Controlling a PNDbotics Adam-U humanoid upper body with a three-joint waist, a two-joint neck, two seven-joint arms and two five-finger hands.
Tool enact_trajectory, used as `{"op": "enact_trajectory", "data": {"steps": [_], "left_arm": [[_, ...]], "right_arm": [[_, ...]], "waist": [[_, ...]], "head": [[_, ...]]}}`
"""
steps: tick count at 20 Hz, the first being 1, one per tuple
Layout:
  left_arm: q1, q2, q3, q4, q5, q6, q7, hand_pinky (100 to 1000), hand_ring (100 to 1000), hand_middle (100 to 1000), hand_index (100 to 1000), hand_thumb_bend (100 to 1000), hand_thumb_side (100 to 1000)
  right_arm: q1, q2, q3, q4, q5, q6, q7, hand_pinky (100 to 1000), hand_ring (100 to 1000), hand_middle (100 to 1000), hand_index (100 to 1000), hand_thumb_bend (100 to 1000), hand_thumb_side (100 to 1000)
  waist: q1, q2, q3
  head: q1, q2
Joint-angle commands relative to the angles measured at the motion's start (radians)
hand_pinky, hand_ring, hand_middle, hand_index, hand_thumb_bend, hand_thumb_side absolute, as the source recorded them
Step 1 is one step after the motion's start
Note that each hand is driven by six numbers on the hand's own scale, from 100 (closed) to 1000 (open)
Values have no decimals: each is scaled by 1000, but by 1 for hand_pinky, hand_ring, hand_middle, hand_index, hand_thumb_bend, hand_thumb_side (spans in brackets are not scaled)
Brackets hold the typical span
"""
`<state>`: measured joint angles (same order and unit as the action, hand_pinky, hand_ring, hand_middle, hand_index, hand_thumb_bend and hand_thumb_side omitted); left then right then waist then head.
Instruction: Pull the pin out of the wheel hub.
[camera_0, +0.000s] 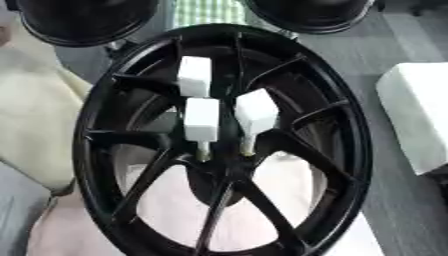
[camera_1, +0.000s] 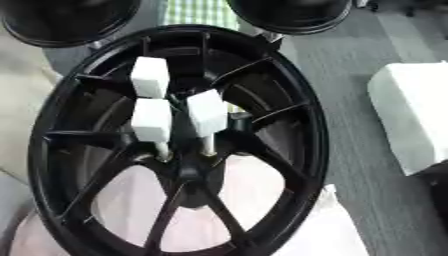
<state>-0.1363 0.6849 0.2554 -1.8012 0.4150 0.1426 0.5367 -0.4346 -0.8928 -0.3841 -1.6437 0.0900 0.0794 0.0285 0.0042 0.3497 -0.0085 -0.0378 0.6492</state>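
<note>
A large black wheel hub (camera_0: 341, 125) with thin spokes fills the middle of both eye views, lying face up. Three pins with white block-shaped heads stand in its centre. One pin (camera_0: 194, 75) is at the top, its shaft hidden. A second pin (camera_0: 202, 120) stands lower left, its pale shaft going into the hub. The third pin (camera_0: 256, 112) leans at the right, its shaft also set in the hub. Neither of my hands shows in either view.
Two more black wheels (camera_0: 83, 20) (camera_0: 311, 15) lie at the far edge, with a green checked cloth (camera_0: 206, 11) between them. A white block (camera_1: 411, 115) sits on the grey floor at the right. Cream padding (camera_0: 35, 115) lies to the left.
</note>
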Motion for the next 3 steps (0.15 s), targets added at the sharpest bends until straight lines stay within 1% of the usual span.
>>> {"op": "enact_trajectory", "data": {"steps": [1,3], "left_arm": [[-13,16,4,-22,2,-3,-4,754,704,760,753,934,641],[-17,12,2,-27,-1,-7,-4,753,704,759,754,934,641]], "right_arm": [[-49,5,50,-55,-61,-8,-58,824,691,630,697,536,416],[-82,34,92,-72,-95,-3,-92,827,705,646,715,493,488]], "waist": [[0,-28,6],[0,-30,12]], "head": [[-3,4],[-5,6]]}}
